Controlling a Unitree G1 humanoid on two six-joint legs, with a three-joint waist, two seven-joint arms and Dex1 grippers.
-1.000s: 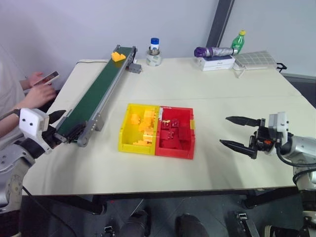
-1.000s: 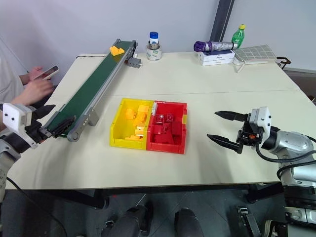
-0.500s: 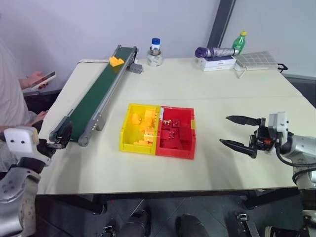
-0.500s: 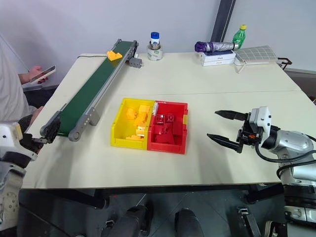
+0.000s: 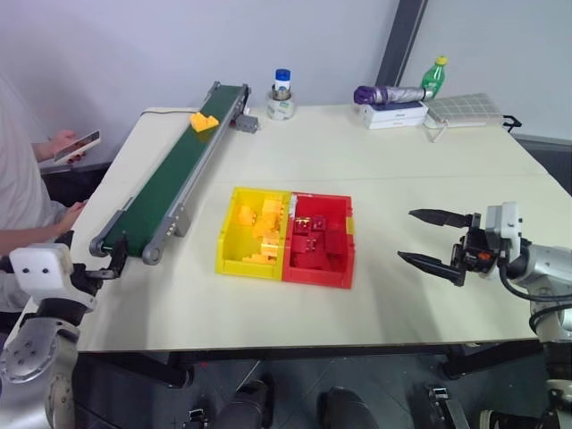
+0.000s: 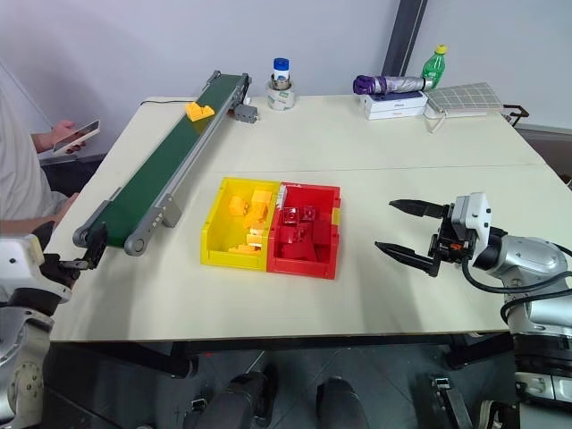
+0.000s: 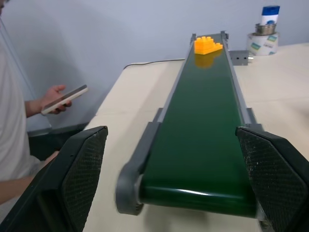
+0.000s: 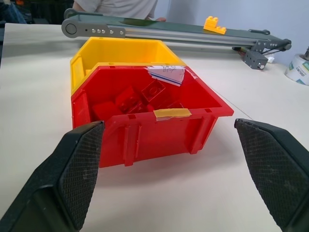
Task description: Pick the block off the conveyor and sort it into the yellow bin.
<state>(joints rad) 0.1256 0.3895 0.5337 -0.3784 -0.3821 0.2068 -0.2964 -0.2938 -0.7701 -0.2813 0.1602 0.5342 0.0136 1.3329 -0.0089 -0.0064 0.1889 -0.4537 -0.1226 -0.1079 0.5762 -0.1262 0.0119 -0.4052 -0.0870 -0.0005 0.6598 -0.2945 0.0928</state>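
The yellow-orange block (image 5: 202, 121) rides on the far part of the dark green conveyor (image 5: 170, 179), which runs along the table's left side. My left gripper (image 5: 94, 259) is open and empty, just short of the belt's near roller and facing along the belt (image 7: 203, 125) toward the block (image 7: 207, 45). The yellow bin (image 5: 221, 250) sits mid-table holding several yellow bricks. My right gripper (image 5: 407, 235) hovers open and empty right of the bins, facing them.
A red bin (image 5: 344, 268) with red bricks is joined to the yellow one. A jar (image 5: 280, 94), a folded umbrella (image 5: 389, 93) on a box and a green bottle (image 5: 432, 76) line the far edge. A person holding a phone (image 5: 76, 143) sits at the left.
My left gripper drew back and down off the belt's near end. The block travelled a little way along the belt toward me. The right arm stayed still.
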